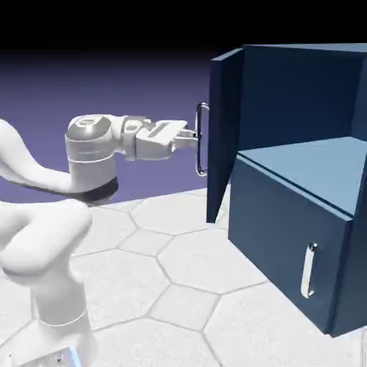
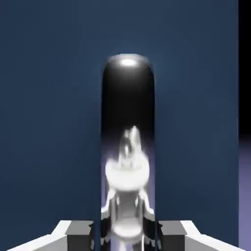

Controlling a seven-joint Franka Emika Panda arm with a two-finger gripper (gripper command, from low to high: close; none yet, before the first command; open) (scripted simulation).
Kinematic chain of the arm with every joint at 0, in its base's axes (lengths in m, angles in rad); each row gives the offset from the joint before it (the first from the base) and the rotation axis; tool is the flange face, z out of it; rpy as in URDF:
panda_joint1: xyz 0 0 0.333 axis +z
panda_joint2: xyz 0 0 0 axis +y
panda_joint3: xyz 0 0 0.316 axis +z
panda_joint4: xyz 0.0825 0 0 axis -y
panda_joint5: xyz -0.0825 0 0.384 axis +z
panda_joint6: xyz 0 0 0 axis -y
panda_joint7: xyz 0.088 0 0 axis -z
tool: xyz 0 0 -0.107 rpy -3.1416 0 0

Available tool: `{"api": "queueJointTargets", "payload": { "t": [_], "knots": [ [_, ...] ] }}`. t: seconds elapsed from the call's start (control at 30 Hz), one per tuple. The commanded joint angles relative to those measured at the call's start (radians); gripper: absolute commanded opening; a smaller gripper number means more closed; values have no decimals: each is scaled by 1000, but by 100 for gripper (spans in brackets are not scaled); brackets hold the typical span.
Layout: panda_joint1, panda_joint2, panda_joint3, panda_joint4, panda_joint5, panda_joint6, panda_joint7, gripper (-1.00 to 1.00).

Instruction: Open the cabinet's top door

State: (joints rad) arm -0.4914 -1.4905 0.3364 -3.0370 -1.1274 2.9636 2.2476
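The navy-blue cabinet stands at the right of the exterior view. Its top door is swung well out from the cabinet front, so the upper compartment shows. My gripper reaches level from the left and is shut on the top door's vertical silver bar handle, about halfway up it. In the hand view the handle runs up the middle, large and shiny, between my two grey fingertips at the bottom edge, with the door panel filling the picture behind it.
The shorter lower panel is closed, with its small silver handle toward the right. The arm's white body fills the lower left. The floor is pale with hexagonal tiles.
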Motion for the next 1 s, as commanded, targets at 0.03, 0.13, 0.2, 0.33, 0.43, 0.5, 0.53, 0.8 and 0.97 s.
{"api": "queueJointTargets", "payload": {
  "t": [0.03,0.13,0.2,0.33,0.43,0.5,0.53,0.8,0.97],
  "knots": [
    [69,-29,17,-10,47,-88,-33,-100],
    [165,-69,59,-18,118,-218,-70,-100],
    [224,-93,96,-18,167,-305,-90,-100],
    [328,-130,195,-3,272,-479,-116,-100],
    [390,-140,280,24,347,-610,-125,-100],
    [420,-140,340,51,398,-697,-128,-100],
    [432,-137,371,68,424,-740,-128,-100],
    [417,-85,610,279,612,-1088,-128,-100],
    [322,-52,721,460,696,-1285,-134,-100]
  ]
}}
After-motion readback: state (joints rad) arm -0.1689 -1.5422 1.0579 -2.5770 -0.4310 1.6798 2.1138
